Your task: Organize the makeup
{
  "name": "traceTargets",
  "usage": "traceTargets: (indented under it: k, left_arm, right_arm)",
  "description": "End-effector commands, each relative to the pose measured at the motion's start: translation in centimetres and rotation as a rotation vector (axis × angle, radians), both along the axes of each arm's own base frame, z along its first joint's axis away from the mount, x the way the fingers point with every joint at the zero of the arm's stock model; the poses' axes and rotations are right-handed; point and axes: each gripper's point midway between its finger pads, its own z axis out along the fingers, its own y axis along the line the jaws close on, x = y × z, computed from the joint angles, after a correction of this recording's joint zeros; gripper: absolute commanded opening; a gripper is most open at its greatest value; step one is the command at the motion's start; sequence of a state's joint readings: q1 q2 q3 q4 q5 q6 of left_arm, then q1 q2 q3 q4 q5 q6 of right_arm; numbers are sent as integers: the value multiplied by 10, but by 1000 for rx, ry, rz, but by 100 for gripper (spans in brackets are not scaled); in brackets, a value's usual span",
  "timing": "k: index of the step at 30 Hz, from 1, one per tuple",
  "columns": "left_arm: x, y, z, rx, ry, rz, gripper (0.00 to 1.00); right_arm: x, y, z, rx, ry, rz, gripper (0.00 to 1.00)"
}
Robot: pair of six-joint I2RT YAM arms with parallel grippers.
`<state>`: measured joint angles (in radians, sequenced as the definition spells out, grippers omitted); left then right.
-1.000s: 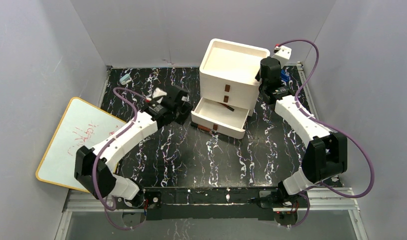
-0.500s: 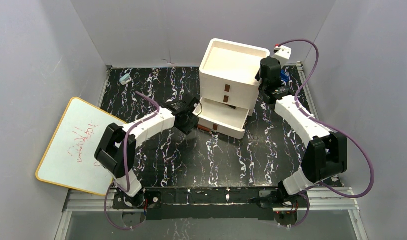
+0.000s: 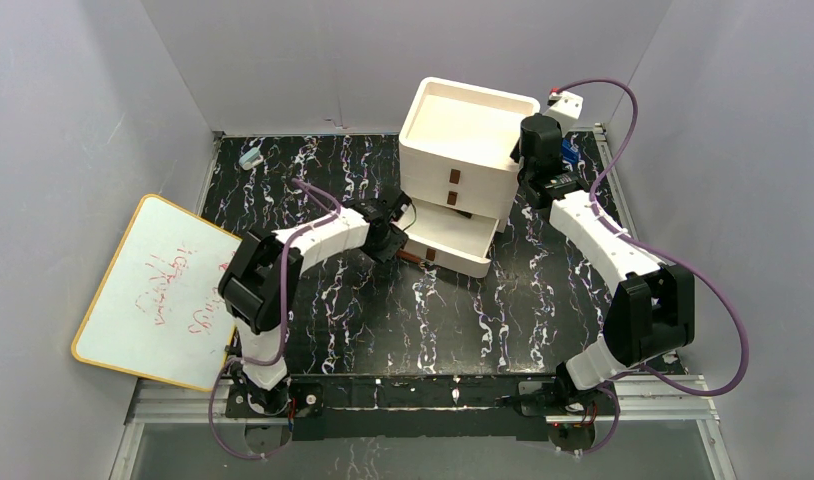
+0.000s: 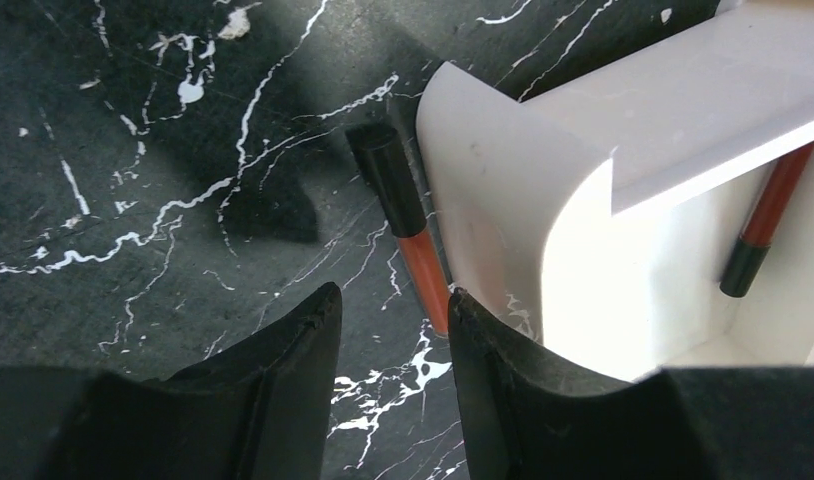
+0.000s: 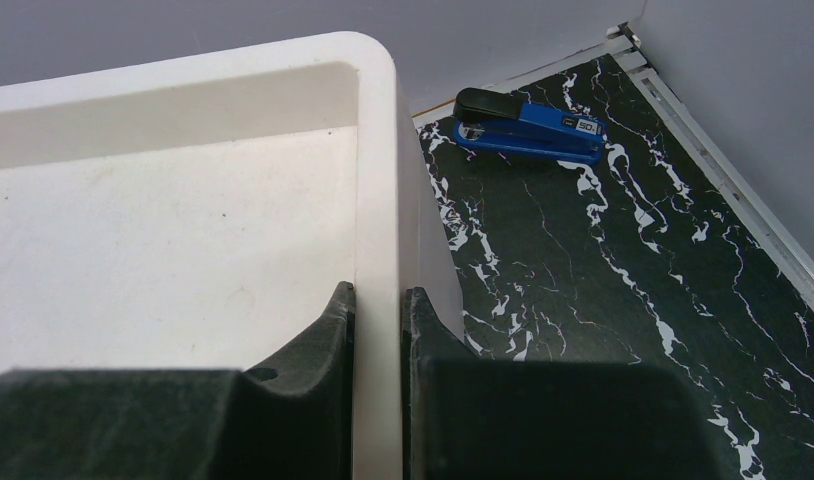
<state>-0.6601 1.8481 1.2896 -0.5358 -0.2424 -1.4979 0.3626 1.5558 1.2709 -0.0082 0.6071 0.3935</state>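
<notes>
The right gripper (image 5: 378, 365) clamps the box rim (image 5: 375, 150), likely bracing it; the left gripper (image 4: 388, 385), parted, aims at the pencil (image 4: 405, 225) beside the drawer (image 4: 488, 190).

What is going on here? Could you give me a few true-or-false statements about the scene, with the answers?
1. The right gripper clamps the rim of the white drawer box. True.
2. The bottom drawer is pushed shut. False: it stands pulled open.
3. A black-and-red pencil lies on the table, against the outside of the drawer's corner. True.
4. The left gripper is shut on that pencil. False: its fingers are open, one on each side of the pencil's red end.
5. A second pencil lies inside the open drawer. True.
</notes>
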Motion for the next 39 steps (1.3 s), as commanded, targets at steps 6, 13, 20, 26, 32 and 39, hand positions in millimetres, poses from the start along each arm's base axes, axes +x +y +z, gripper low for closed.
traceTargets:
  k: [6, 13, 20, 26, 32, 39]
  left_arm:
    - [14, -3, 0, 9, -4, 30, 41]
    - [9, -2, -20, 29, 44, 29, 40]
    - [-1, -3, -45, 43, 120, 28, 39]
    - [-10, 0, -53, 49, 153, 18, 19]
    - [-18, -6, -55, 5, 165, -24, 0]
    - [-39, -6, -27, -79, 124, -69, 0]
  right_arm:
    - [-111, 27, -188, -117, 724, 240, 1]
    - [-111, 27, -189, -116, 724, 239, 1]
    - [-112, 27, -190, -116, 726, 238, 1]
    - [-112, 27, -190, -118, 726, 237, 1]
    - [-111, 27, -191, -117, 726, 237, 1]
    - [-111, 26, -191, -120, 727, 234, 1]
